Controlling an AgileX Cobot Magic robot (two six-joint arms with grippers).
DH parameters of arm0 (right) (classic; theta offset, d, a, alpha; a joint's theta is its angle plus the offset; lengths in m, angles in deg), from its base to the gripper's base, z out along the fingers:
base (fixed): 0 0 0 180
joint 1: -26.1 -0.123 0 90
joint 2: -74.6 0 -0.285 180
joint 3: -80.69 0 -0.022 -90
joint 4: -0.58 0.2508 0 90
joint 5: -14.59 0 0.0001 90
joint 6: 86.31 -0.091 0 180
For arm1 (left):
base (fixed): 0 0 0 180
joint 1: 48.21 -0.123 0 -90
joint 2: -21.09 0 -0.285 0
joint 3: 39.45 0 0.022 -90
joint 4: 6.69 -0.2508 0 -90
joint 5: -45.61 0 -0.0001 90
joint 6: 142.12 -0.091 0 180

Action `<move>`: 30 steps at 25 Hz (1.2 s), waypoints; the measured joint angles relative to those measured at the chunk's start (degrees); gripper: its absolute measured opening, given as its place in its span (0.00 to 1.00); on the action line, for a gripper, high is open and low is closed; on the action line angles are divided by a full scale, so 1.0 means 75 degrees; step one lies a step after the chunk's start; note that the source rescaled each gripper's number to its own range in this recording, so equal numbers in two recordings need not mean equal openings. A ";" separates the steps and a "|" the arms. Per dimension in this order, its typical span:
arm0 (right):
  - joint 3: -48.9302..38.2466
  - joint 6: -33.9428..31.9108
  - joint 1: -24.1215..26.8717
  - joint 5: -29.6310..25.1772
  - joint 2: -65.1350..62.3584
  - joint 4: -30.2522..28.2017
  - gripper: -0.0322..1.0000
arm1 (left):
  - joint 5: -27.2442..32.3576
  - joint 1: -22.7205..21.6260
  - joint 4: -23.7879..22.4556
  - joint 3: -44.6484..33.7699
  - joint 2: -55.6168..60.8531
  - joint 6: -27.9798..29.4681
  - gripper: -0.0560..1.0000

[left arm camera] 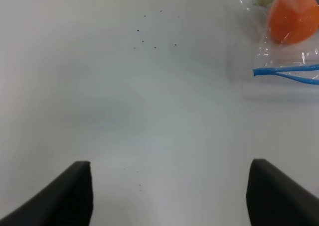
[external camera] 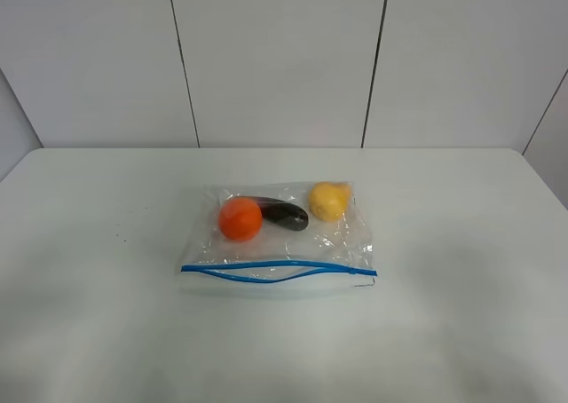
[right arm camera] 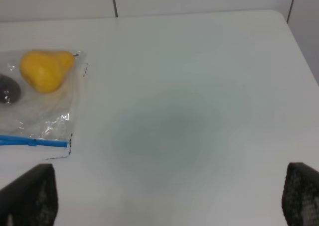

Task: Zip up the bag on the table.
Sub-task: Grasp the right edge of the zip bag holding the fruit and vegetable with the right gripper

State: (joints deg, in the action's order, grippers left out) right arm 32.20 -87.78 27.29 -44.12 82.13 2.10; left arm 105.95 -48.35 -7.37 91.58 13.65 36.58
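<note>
1. White flat table [external camera: 461, 288] with rounded corners fills the scene, backed by a pale panelled wall [external camera: 275, 57] with dark vertical seams
2. Left gripper [left arm camera: 169, 186]: its two black fingers [left arm camera: 60, 201] stand wide apart, with only bare table surface between them
3. Right gripper [right arm camera: 167, 191]: its two dark fingers [right arm camera: 30, 201] are likewise spread wide, holding nothing, over bare table
4. Both grippers are clear of the bag; each wrist view catches only one end of it, beyond the fingertips
5. Clear rectangular plastic zip bag [external camera: 342, 243] lies flat near the middle of the table
6. Blue zipper strip [external camera: 280, 268] runs along the bag's near edge; its two tracks meet at both ends and are parted along the middle, so the seal is not closed
7. Contents, seen through the plastic: round orange fruit [external camera: 240, 219] toward the left-arm side; dark purple elongated fruit [external camera: 286, 214] touching it; yellow pear-shaped fruit [external camera: 328, 201] just beside that, at the far right corner
8. Small dark specks [left arm camera: 149, 34] mark the table on the left-arm side of the bag
</note>
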 joint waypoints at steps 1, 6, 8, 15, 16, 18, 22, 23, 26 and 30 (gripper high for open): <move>0.0000 0.0000 0.0000 0.0000 0.0000 0.0000 1.00 | 0.0000 0.0000 0.0000 0.0000 0.0000 0.0000 0.73; 0.0000 0.0000 0.0000 0.0000 0.0000 0.0000 1.00 | 0.0000 0.0000 0.0000 0.0000 0.0000 0.0000 0.73; 0.0000 0.0000 0.0000 0.0000 0.0000 0.0000 1.00 | 0.0000 0.0000 0.0000 0.0000 0.0000 0.0000 0.73; 0.0000 0.0000 0.0000 0.0000 0.0000 0.0000 1.00 | 0.0000 0.0000 0.0000 0.0000 0.0000 0.0000 0.73; 0.0000 0.0000 0.0000 0.0000 0.0000 0.0000 1.00 | 0.0000 0.0000 0.0000 0.0000 0.0000 0.0000 0.73; 0.0000 0.0000 0.0000 0.0000 0.0000 0.0000 1.00 | 0.0000 0.0000 0.0000 0.0000 0.0000 0.0000 0.73; 0.0000 0.0000 0.0000 0.0000 0.0000 0.0000 1.00 | 0.0000 0.0000 0.0000 0.0000 0.0000 0.0000 0.73; 0.0000 0.0000 0.0000 0.0000 0.0000 0.0000 1.00 | 0.0000 0.0000 0.0000 0.0000 0.0000 0.0000 0.73; 0.0000 0.0000 0.0000 0.0000 0.0000 0.0000 1.00 | 0.0000 0.0000 0.0000 0.0000 0.0000 0.0000 0.73; 0.0000 0.0000 0.0000 0.0000 0.0000 0.0000 1.00 | 0.0000 0.0000 0.0000 0.0000 0.0000 0.0000 0.73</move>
State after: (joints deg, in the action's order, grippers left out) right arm 32.20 -87.78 27.29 -44.12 82.13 2.10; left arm 105.95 -48.35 -7.37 91.58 13.65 36.58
